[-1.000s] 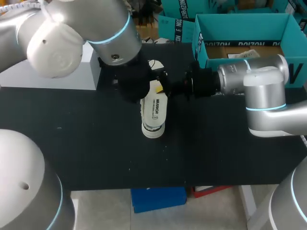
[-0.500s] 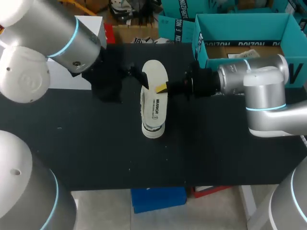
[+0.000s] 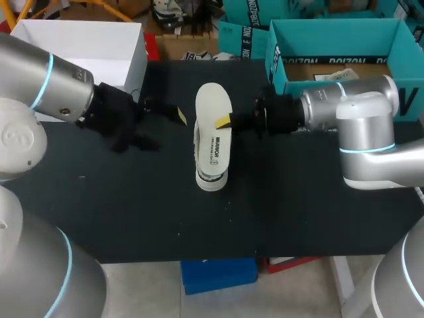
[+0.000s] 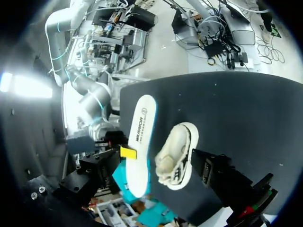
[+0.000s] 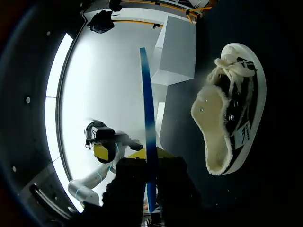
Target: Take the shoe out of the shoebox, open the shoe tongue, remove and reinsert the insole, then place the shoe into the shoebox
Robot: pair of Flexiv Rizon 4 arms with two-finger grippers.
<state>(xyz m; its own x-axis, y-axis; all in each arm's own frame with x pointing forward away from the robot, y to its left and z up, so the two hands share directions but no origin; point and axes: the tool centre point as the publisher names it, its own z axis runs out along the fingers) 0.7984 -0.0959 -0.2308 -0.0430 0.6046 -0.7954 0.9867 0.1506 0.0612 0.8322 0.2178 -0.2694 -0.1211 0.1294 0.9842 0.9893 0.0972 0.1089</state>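
Note:
A white insole hangs flat over the table, with my right gripper shut on its right edge. In the right wrist view the insole shows edge-on as a thin blue blade between the fingers of the right gripper. The white lace-up shoe lies on the black table under it, mostly hidden; it shows beside the insole as the shoe in the left wrist view. My left gripper stands open to the left of the insole, holding nothing. The teal shoebox is at the back right.
A white box stands at the back left, just behind my left arm. The right arm's forearm lies in front of the shoebox. The black tabletop stretches in front of the shoe.
My left arm has drawn back to the left, away from the shoe and insole, uncovering the insole. The right gripper and the insole have stayed put.

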